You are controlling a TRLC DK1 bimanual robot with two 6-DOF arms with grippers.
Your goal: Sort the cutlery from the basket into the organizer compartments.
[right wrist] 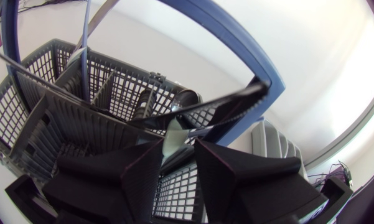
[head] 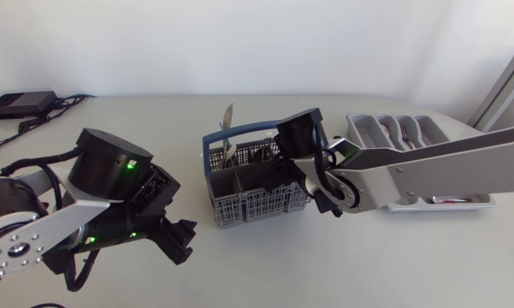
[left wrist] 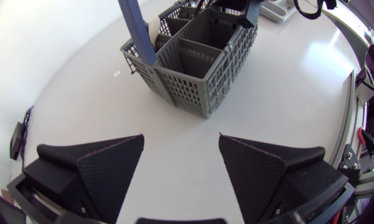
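Utensil (right wrist: 173, 138) clamped in right end effector (right wrist: 179, 145), angled down into basket (head: 239, 207); left end effector (left wrist: 182, 135) hovers low, spread.

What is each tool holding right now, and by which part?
Left tool: nothing. Right tool, down in the basket, seems to pinch a pale cutlery piece; which end cannot be told.

A pale grey table (head: 257, 274) fills the scene, its top smooth and matte under soft, even light. At its far left corner sits a small black box (head: 21, 103), with dark cables (head: 30, 125) trailing nearer
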